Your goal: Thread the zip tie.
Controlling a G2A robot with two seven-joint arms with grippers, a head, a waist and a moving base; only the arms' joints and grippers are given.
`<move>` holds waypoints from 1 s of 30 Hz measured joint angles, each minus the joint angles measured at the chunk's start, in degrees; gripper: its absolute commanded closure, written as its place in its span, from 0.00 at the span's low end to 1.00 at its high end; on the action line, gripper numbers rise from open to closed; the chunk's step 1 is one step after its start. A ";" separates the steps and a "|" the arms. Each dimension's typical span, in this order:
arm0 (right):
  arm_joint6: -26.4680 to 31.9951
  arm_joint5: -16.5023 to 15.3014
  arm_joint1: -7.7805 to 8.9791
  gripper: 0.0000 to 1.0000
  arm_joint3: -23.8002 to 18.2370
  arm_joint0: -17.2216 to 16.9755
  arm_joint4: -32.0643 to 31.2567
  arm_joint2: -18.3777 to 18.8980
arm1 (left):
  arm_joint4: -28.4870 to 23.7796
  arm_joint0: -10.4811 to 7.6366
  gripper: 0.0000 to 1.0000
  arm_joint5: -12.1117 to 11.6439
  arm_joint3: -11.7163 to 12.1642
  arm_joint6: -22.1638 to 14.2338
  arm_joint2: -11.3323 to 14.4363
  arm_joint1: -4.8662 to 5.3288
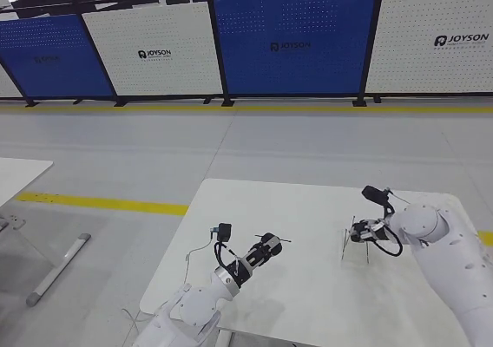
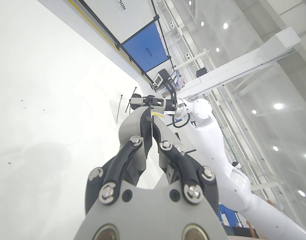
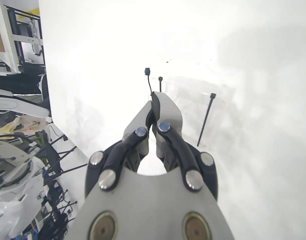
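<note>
**Top view.** The white table (image 1: 316, 291) has both arms over it. The left gripper (image 1: 274, 242) stands above the left part of the table and points toward the other arm. A thin black strip, the left zip tie (image 1: 285, 239), projects from its tip. The right gripper (image 1: 355, 232) is over the right part of the table, well apart from the left one and pointing back at it. The loose zip tie (image 1: 346, 241) lies on the table just beside its tip. The set of the fingers cannot be told for either gripper from this height.

**Left wrist view.** The left gripper's fingers are pressed together on the left zip tie, and the strip runs straight between the ribbed pads. Farther off, the right gripper hangs above the table. The loose zip tie lies flat between the two grippers, nearer the right one.

**Right wrist view.** The right gripper's fingers are closed together on the right zip tie (image 3: 147, 71). Its square head stands out past the fingertips on a short curved length of strip. The head of a spare zip tie (image 3: 160, 79) shows just beside one fingertip, with the rest hidden behind the finger, so I cannot tell whether it rests on the table. The loose zip tie lies flat on the table, apart from the fingers.
</note>
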 measured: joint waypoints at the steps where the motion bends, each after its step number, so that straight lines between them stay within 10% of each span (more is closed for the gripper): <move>1: -0.51 -0.42 0.22 1.00 -0.32 -0.41 0.19 0.52 | 0.00 0.00 1.00 0.00 0.00 0.00 0.00 0.00; 18: -7.78 -13.83 7.29 1.00 -25.08 -22.12 4.49 18.68 | 0.00 0.00 1.00 0.00 0.00 0.00 0.00 0.00; 30: -7.81 -13.87 7.29 1.00 -25.39 -22.44 4.60 18.60 | 0.00 0.00 1.00 0.00 0.00 0.00 0.00 0.00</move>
